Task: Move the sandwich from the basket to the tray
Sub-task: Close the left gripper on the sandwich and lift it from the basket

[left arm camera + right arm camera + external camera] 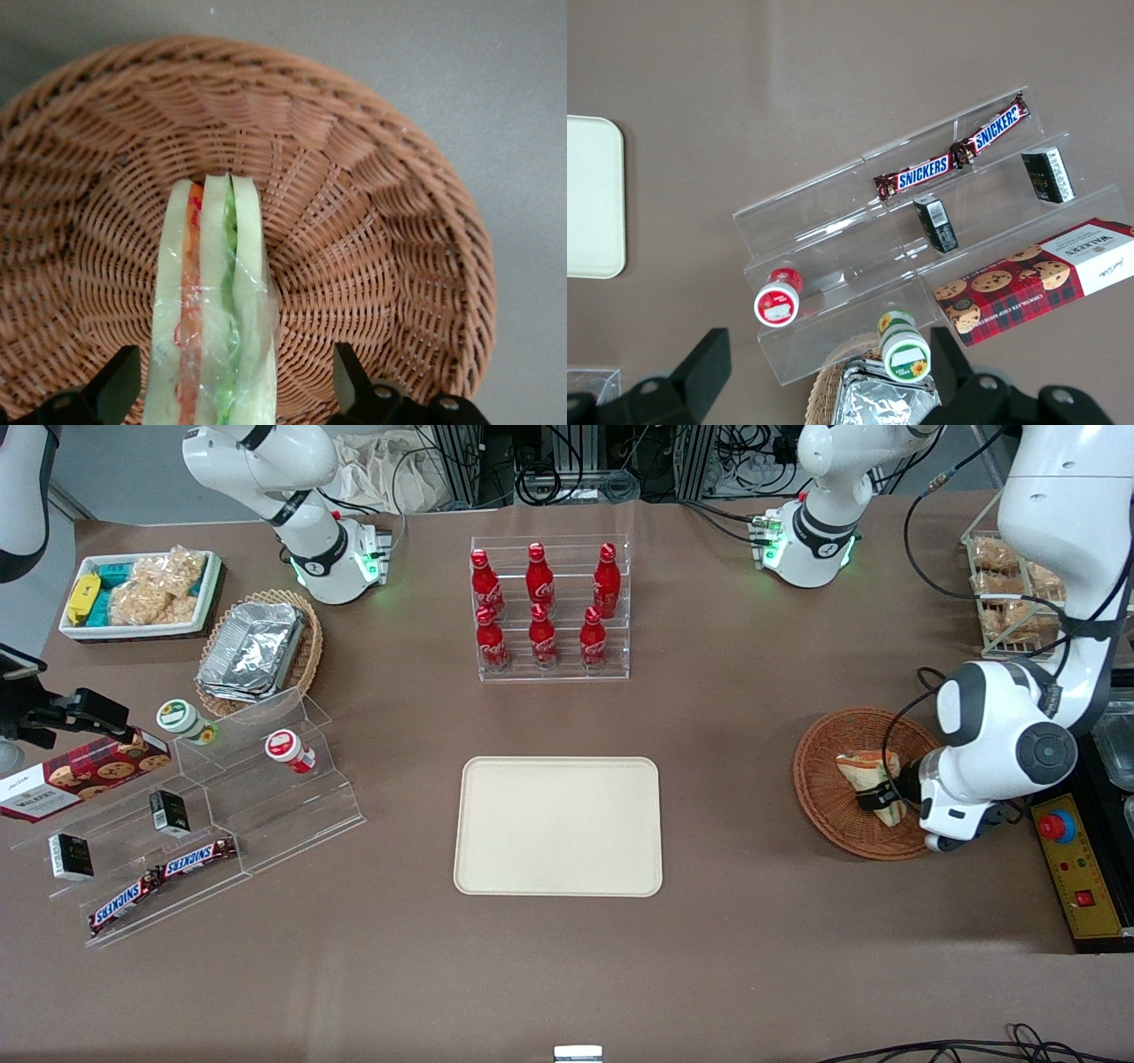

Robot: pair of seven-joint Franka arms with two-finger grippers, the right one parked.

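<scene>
We are seeing the gripper (235,390) reaching down into the basket (824,797) at the working arm's end of the table, with its 2 fingers (115,385) spread wide on either side of the sandwich (213,310) and a clear gap showing between each finger and the wrap, so nothing is being pinched. The sandwich is lying in the basket's bowl on the wicker, wrapped in clear film (orange and green filling stripes are showing between pale bread slices). The tray (558,825) is sitting bare in the middle of the table, well apart from the basket and nearer to the front camera than the rack of 6 red bottles (542,607). Toward the parked arm's end, we are seeing clear stepped shelves (266,797) carrying 2 Snickers bars (164,877).
</scene>
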